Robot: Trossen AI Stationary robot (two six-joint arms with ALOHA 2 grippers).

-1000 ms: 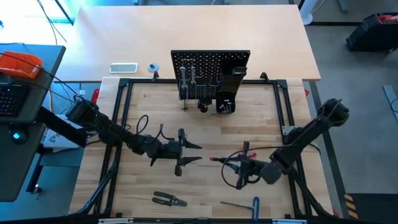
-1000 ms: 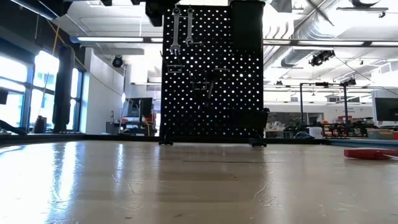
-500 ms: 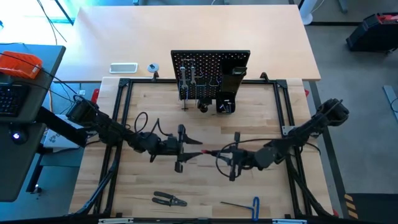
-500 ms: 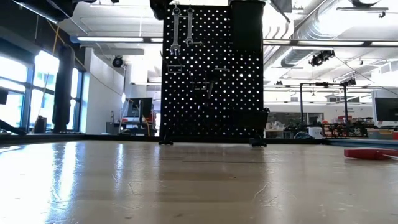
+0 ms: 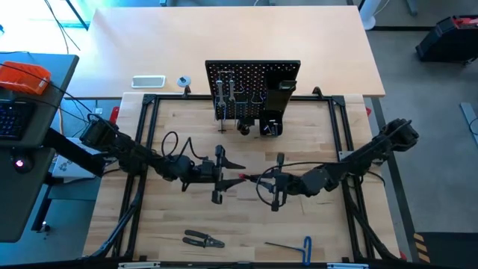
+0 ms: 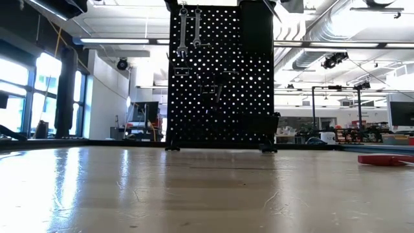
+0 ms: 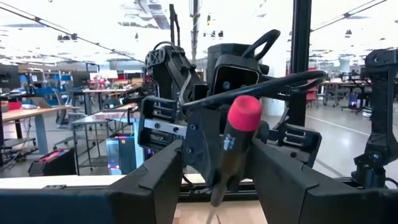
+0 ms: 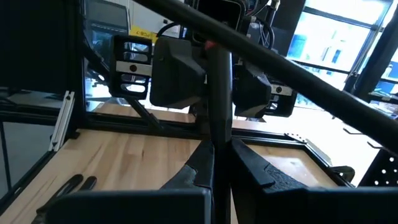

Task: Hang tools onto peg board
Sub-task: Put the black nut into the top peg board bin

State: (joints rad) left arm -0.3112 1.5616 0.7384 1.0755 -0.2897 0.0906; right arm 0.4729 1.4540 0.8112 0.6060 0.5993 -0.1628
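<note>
A: What room are you looking into?

B: An open workshop with tall windows, ceiling lights and benches. Your light wooden table [image 5: 314, 142] fills the black frame, its top glossy in the low view.

A: And the peg board [image 5: 252, 90]?

B: It stands upright at the table's far edge, two silver wrenches [image 6: 188, 26] hanging near its top, a black box holder [image 5: 281, 96] on one side.

A: The arms?

B: They meet mid-table. Your left gripper [image 5: 218, 179] has the red-handled screwdriver [image 7: 235, 148] between its open fingers, not yet gripped. The right gripper [image 5: 275, 187] faces it, fingers clenched together on the screwdriver's shaft.

A: Anything else lying there?

B: Black-handled pliers [image 5: 203, 239] and the blue-handled hex key [image 5: 293, 245] lie along the near edge.
</note>
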